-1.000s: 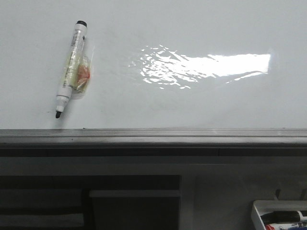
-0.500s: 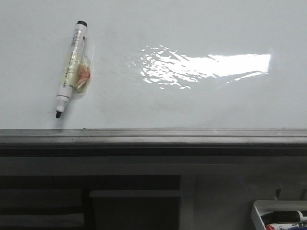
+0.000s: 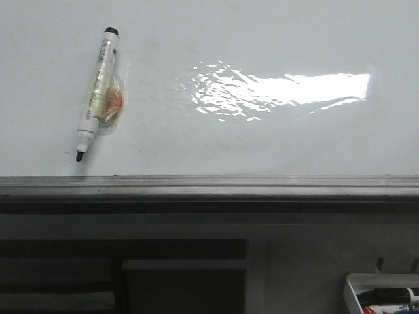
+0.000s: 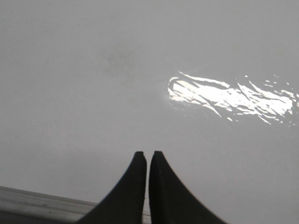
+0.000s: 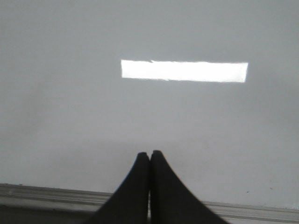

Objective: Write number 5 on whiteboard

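On the whiteboard (image 3: 275,39), toward its left, you see a capless marker (image 3: 97,93) lying tilted, tip toward the grey edge rail (image 3: 209,186); a glare patch (image 3: 281,91) lies to its right. You find no drawn digit on the board. Your left gripper (image 4: 147,155) and right gripper (image 5: 150,153) each hover over bare board, fingers pressed together, grasping nothing. A small tray (image 3: 357,288) of markers sits at lower right.

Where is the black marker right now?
In the front view the marker lies on the whiteboard's left side, uncapped tip near the grey edge rail.
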`<state>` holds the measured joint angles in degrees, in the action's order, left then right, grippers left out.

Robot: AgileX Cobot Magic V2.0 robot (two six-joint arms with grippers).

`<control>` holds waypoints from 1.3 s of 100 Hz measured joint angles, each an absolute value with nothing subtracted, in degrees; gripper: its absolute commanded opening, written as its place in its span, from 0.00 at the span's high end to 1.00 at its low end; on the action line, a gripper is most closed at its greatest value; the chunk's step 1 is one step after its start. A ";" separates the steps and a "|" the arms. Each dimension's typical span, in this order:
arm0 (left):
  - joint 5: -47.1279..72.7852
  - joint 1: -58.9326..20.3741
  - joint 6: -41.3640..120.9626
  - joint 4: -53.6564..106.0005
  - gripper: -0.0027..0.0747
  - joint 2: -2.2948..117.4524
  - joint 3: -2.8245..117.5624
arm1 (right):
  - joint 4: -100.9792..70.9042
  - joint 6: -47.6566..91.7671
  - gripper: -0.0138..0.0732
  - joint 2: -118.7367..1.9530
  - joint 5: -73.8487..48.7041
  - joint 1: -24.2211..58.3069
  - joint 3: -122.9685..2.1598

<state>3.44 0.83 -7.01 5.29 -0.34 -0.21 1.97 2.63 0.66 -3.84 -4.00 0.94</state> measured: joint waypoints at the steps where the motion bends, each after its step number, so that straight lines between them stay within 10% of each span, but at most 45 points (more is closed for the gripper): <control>1: 3.19 0.83 -7.01 5.29 0.99 -0.34 -0.21 | 1.97 2.63 0.91 0.66 -3.84 -4.00 0.94; 59: 12.00 0.83 -7.01 -0.44 0.96 11.71 12.50 | -8.53 2.63 0.91 -18.96 -18.81 -4.00 -8.74; 89: 2.37 0.61 -7.01 0.00 0.27 22.02 12.50 | -10.98 2.63 0.91 -23.14 -18.62 -4.00 -10.49; 130: -16.19 -16.78 -7.01 -0.59 0.36 39.78 12.77 | -11.02 2.63 0.91 -23.14 -15.94 -4.00 -10.49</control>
